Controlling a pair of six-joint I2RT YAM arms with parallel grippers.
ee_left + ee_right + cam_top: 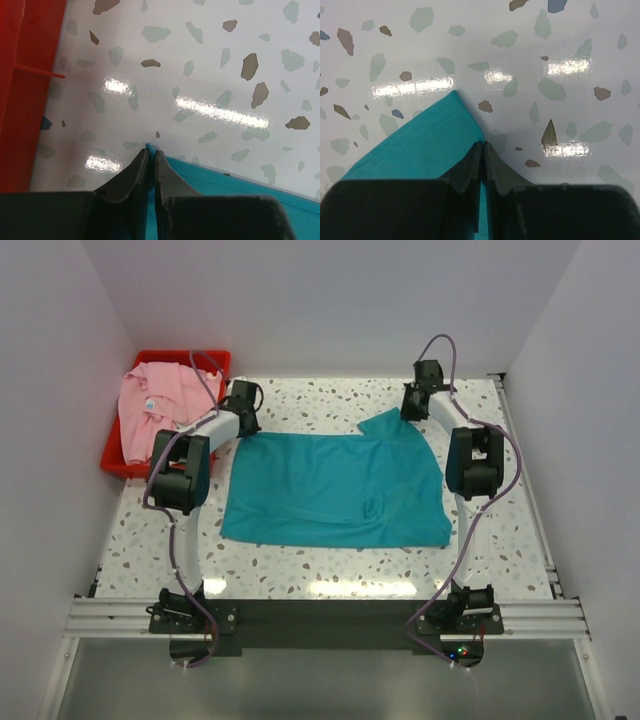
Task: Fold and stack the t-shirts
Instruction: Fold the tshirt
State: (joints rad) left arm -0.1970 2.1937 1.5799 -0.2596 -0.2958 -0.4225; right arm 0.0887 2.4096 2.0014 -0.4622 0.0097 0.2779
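Evidently both clamp tight on the teal t-shirt (spread on the table): left gripper nips a corner tip, right gripper a hemmed edge.

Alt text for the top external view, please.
A teal t-shirt lies spread on a speckled table, its far corners gripped by the left gripper and the right gripper. A pink t-shirt sits crumpled in a red bin at the far left.
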